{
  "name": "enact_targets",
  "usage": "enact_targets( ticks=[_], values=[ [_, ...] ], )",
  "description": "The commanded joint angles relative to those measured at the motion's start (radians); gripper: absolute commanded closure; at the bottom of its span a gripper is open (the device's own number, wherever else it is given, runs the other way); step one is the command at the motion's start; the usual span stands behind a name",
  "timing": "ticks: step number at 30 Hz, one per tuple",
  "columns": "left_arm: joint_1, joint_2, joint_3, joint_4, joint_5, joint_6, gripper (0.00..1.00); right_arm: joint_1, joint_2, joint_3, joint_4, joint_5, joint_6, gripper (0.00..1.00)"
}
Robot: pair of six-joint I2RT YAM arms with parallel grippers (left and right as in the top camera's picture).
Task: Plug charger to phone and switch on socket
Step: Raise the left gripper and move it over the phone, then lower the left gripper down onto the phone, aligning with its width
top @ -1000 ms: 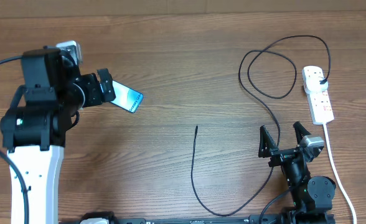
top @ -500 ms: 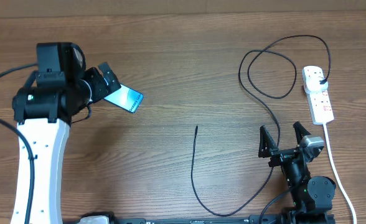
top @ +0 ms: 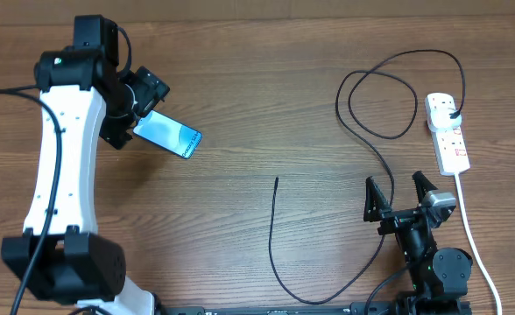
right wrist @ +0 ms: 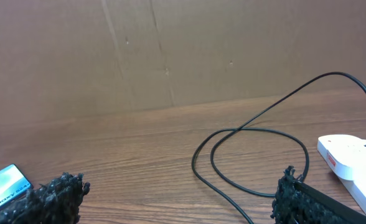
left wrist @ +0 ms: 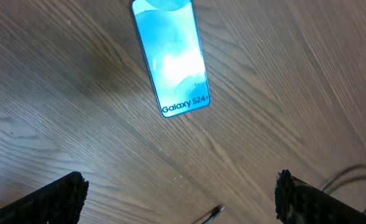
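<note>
The phone (top: 170, 134) lies flat on the table, its blue screen up, with "Galaxy" text at its near end in the left wrist view (left wrist: 170, 56). My left gripper (top: 137, 109) is open and empty, hovering by the phone's left end. The charger's black cable (top: 271, 227) runs from its plug head (top: 453, 114) in the socket (top: 447, 133), loops, and ends in a free tip (top: 277, 180), which also shows in the left wrist view (left wrist: 214, 213). My right gripper (top: 400, 196) is open and empty near the front edge, beside the cable (right wrist: 193, 164).
The socket's thick white cord (top: 473, 232) runs to the front edge, right of my right arm. A cardboard wall (right wrist: 170, 50) stands behind the table. The right wrist view shows the socket (right wrist: 351, 155) at right and the phone (right wrist: 5, 183) at far left.
My left arm has swung toward the back of the table and its gripper has turned and come down, uncovering the phone's left end. The phone, cable and right arm have not moved.
</note>
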Motion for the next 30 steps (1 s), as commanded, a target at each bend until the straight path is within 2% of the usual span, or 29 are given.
enact_targets(
  ticks=[1,7,23,30],
  values=[
    [0.003,0.071,0.036,-0.01,-0.016,-0.145,0.0,0.007,-0.009,-0.011,0.003,0.01,-0.004,0.0],
    [0.002,0.145,0.035,0.002,-0.015,-0.173,0.0,0.007,-0.009,-0.011,0.003,0.009,-0.004,0.0],
    [-0.002,0.187,0.034,0.003,-0.022,-0.173,0.0,0.007,-0.009,-0.011,0.003,0.01,-0.004,0.0],
    [-0.003,0.257,0.034,0.052,0.014,-0.174,0.0,0.007,-0.009,-0.011,0.003,0.01,-0.004,0.0]
  ],
)
